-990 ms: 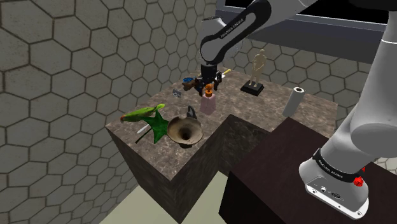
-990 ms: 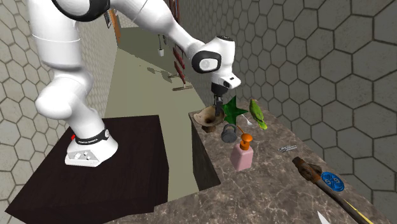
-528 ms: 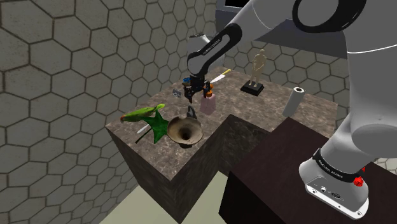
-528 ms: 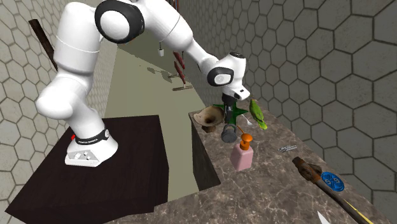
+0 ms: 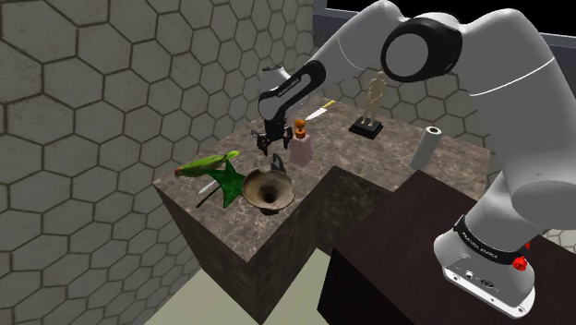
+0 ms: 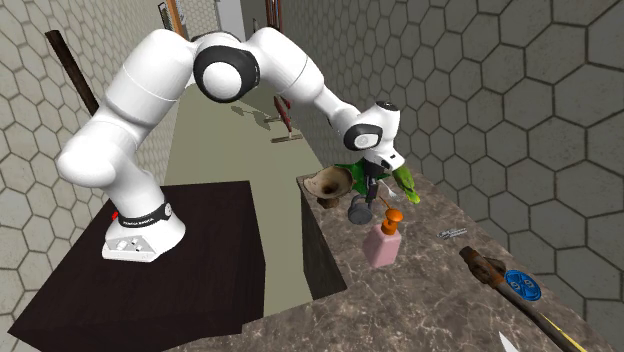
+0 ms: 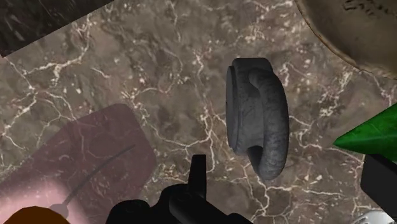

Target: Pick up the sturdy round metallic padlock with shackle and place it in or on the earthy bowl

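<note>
The end effector [image 5: 266,146] has swung away from the pink soap bottle [image 5: 301,148] and down over the grey padlock [image 7: 257,121], which sits on the worktop [image 5: 360,157] just beside the brown bowl [image 6: 320,190]. Its fingers stand apart either side of the lock, untouched; closing looks next. The bowl seems empty

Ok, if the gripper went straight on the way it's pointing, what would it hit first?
Probably the grey padlock, lying on the marbled counter ahead between the open fingers of the gripper; depth is hard to judge.
</note>
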